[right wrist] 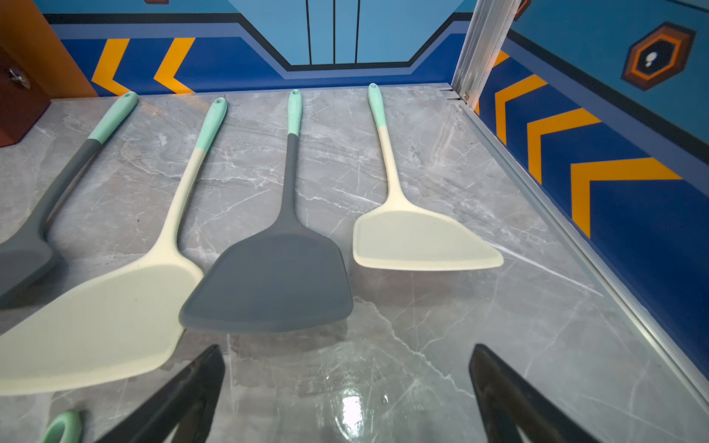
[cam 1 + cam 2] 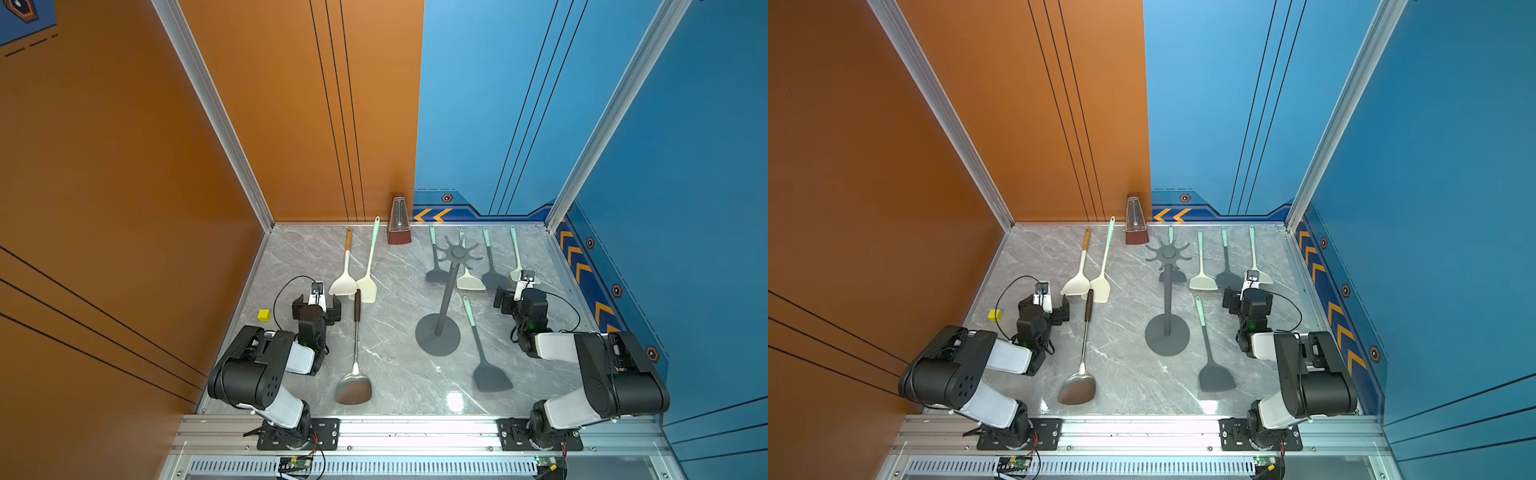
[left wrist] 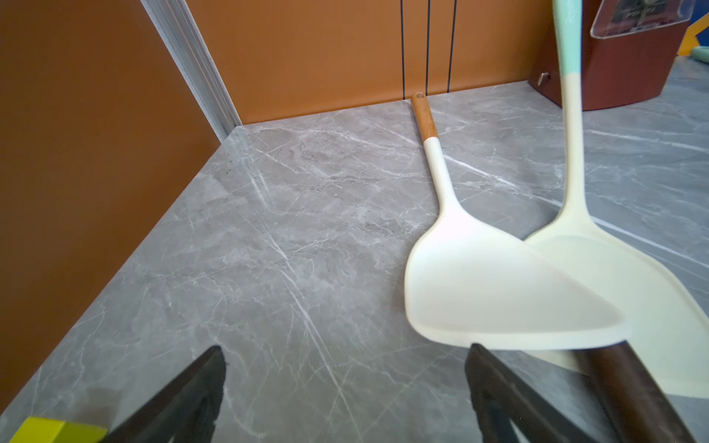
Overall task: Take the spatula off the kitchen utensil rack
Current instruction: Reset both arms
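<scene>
Both the left gripper (image 3: pixel 347 349) and right gripper (image 1: pixel 347 347) are held released, empty.
Faint embossed lettering, upper centre, on the handle of the grey spatula (image 1: pixel 276 280) cannot be read.

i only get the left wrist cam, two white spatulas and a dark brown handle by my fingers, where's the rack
observer: The rack stands upright in the middle of the table, to the right of that brown handle.
operator: ok, anything hanging on it
observer: No, its hooks look bare in both top views.
</scene>
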Motion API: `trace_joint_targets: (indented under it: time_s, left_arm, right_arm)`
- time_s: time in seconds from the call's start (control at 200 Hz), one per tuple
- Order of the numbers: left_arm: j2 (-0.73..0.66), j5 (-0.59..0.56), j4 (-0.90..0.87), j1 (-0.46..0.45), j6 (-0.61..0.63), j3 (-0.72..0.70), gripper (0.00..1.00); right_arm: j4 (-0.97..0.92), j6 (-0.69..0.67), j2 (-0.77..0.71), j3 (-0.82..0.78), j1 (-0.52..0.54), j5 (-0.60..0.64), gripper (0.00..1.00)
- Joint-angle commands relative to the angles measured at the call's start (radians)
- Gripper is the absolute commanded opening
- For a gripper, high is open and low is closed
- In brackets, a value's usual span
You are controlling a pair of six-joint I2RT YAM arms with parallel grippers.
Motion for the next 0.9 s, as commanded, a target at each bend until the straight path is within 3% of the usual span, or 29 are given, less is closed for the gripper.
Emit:
trace_joint_targets:
  time_s: [0.0,0.34,0.38,0.455,0.576,0.891]
  left_arm:
    - [0.002,0.05,0.053,0.005,0.023,0.007,0.98]
    - [-0.012,0.062,0.052,0.003,0.025,-0.006,0.98]
    - [-0.014,0.063,0.053,0.001,0.028,-0.01,0.98]
    - [-0.011,0.066,0.052,0.002,0.028,-0.006,0.98]
    - [-0.006,0.071,0.051,0.005,0.027,0.0,0.98]
    - [-0.008,0.084,0.05,0.01,0.027,-0.002,0.98]
  right_arm:
    - [0.05,-0.01,0.006,-0.012,-0.005,-0.012,1.0]
    - [0.236,-0.079,-0.01,-0.121,0.03,-0.071,1.0]
    - [0.212,-0.073,-0.008,-0.101,0.02,-0.099,1.0]
    - [-0.006,0.004,0.006,0.016,-0.055,-0.146,1.0]
    - [0.034,-0.008,0.012,0.002,-0.019,-0.048,1.0]
    - [0.022,-0.006,0.01,0.004,-0.021,-0.052,1.0]
